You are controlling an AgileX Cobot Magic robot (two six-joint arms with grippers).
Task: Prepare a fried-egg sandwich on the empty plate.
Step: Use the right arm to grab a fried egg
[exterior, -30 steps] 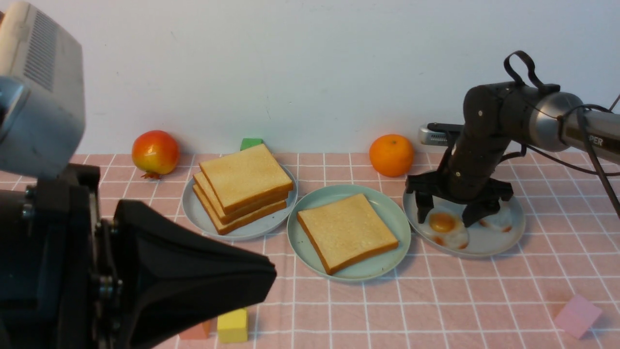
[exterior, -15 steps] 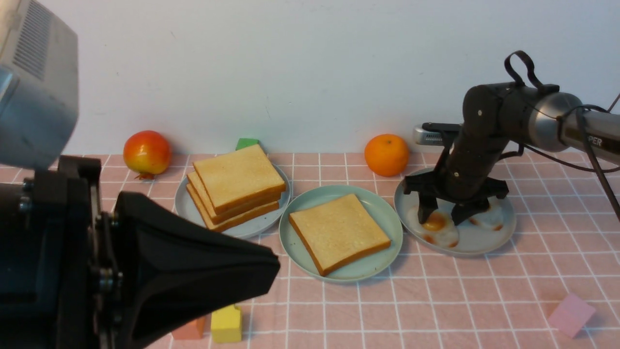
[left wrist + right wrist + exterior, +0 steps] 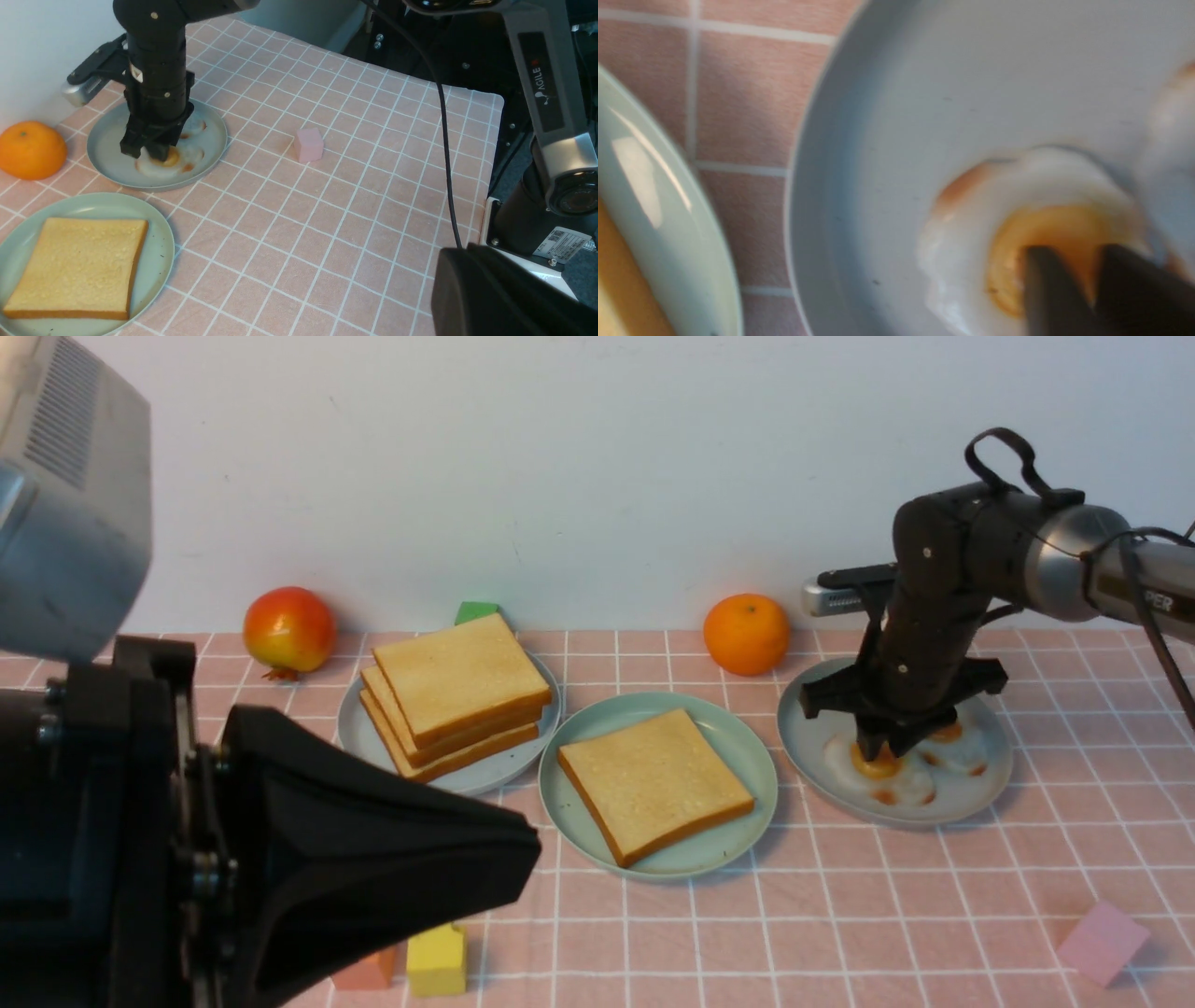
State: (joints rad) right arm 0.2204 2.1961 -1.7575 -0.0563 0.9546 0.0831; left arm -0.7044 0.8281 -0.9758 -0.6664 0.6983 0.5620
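lifting the egg cleanly off its dish

my right gripper (image 3: 876, 758) is down on the grey-blue plate (image 3: 980, 798), which sits just right of the mint-green plate (image 3: 747, 747), rims near but apart. its jaws are drawn narrow, pinched onto the raised yolk of the fried egg (image 3: 901, 789). only a sliver of yolk shows between the tips in the right wrist view. i read that as a grip taken but no lift yet, since the white lies flat on the dish.

the mint-green plate carries one toast slice (image 3: 653, 784), flat and turned a little, with rim showing all round. that is where the egg belongs.

to do this well i would raise straight up, slowly, because the pinch is on a small smooth dome and could slip. a second egg (image 3: 957, 747) lies just beside the first, on the side away from the mint-green plate. i cannot tell whether they touch, so i'd watch that it doesn't drag along. once clear of the rim, i'd carry across and lower until the white rests on the toast's middle before releasing.

my left gripper (image 3: 523, 849) hangs close to the camera, left of the mint-green plate, and i cannot tell how its jaws stand. the pile of slices (image 3: 457, 695), also left of that plate, will supply the top layer.
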